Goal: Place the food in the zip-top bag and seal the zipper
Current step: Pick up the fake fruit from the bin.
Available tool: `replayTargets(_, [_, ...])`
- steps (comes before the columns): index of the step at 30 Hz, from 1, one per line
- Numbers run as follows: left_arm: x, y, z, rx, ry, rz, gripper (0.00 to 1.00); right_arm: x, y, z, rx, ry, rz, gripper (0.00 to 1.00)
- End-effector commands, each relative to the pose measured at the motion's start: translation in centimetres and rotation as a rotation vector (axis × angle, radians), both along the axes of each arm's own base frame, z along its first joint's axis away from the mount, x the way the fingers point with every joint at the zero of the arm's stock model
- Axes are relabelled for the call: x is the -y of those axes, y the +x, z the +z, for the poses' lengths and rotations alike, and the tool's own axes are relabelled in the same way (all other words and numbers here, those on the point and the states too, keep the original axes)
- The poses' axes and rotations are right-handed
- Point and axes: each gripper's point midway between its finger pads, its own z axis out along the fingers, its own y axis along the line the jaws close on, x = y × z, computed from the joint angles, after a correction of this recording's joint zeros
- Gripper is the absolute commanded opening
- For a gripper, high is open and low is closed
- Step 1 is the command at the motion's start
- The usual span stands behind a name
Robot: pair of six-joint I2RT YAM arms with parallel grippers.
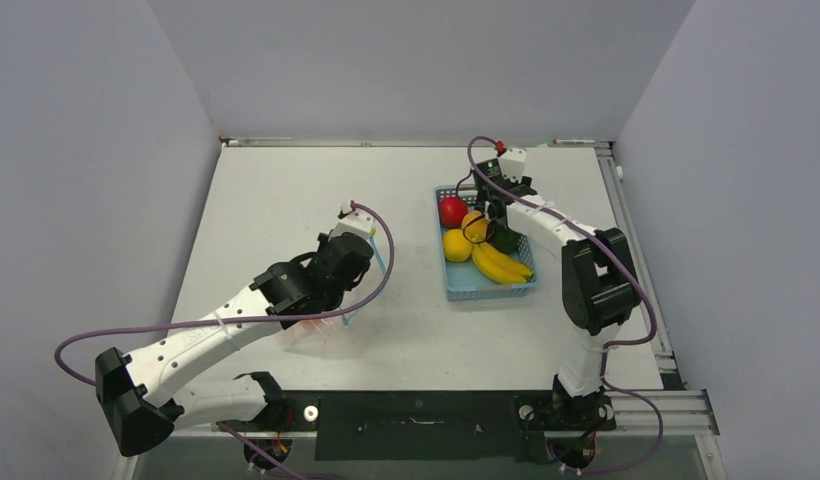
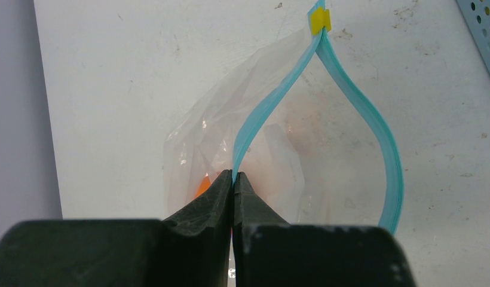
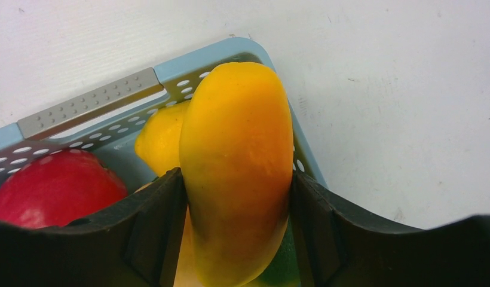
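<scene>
White table (image 1: pixel 286 190): left fingers (image 2: pixel 230 182) pinch zipper (image 2: pixel 374 125), right fingers (image 3: pixel 236 176) clasp mango (image 3: pixel 236 113); bag's (image 2: pixel 195 134) contents blurry

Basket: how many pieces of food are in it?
At least 6, bananas counted as one: red fruit at the far left, yellow fruit nearer, another yellow fruit by the far rim, orange-yellow fruit between the right gripper's fingers, dark green piece beside it, bananas at the near end. More may lie hidden underneath.

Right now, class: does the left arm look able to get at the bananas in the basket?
Probably not. The left gripper is shut on the zipper, well apart, and the right gripper, clasping a yellow-orange fruit, sits over the basket holding the bananas.
</scene>
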Motion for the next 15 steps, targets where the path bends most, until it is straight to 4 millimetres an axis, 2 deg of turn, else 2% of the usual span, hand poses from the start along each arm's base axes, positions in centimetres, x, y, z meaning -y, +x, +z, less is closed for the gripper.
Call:
replayTargets(1, [0.4,0.6,0.8,0.032,-0.037,0.007,0.00,-0.9,-0.2,5.4,0.134,0.046,0.020,0.39])
replayTargets(7, [0.3,0.6,0.8,0.034,-0.036,0.009,0.00,-3.3,-2.4,8.0,0.173,0.080,0.100,0.39])
replayTargets(15, [0.4,0.6,0.9,0.035,-0.039,0.009,0.00,-7.4,-5.8,10.9,0.207,0.239,0.297,0.39])
